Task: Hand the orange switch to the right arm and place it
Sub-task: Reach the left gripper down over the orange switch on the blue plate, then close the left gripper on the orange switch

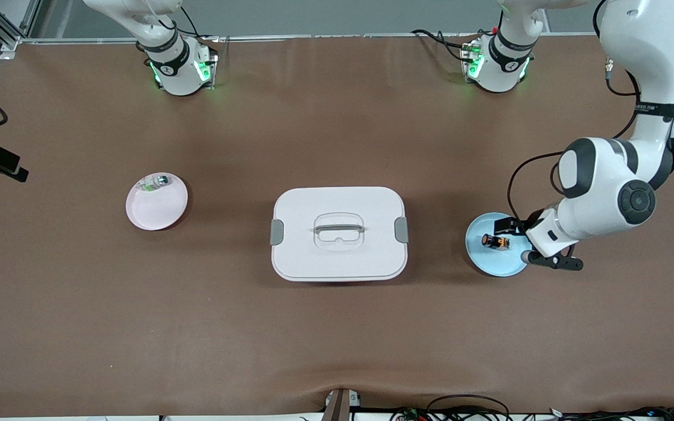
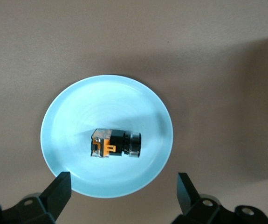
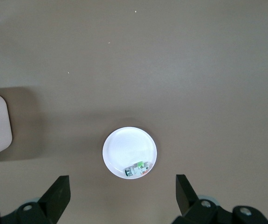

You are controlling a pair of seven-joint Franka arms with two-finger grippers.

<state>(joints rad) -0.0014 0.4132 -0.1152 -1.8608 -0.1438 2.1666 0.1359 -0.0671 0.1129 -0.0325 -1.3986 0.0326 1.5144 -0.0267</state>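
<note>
orange switch lying on the blue plate, left tool spread above it

the orange switch (image 1: 495, 241) lies on its side in the middle of a light blue plate (image 1: 485, 261) toward the left arm's end of the brown worktop (image 1: 337, 339). the left tool (image 2: 124, 196) hangs over the plate's edge with its fingers (image 2: 59, 189) spread wide and nothing between them. a white lidded box (image 1: 339, 233) with a clear handle and grey clips sits mid-worktop. toward the right arm's end a white plate (image 1: 156, 202) holds a small clear, green and silver part (image 1: 156, 182) at its rim. the right tool (image 3: 122, 196) is high over that plate, fingers spread and empty; the right arm (image 1: 164, 47) shows its fingers at the left edge of the front view.
</note>
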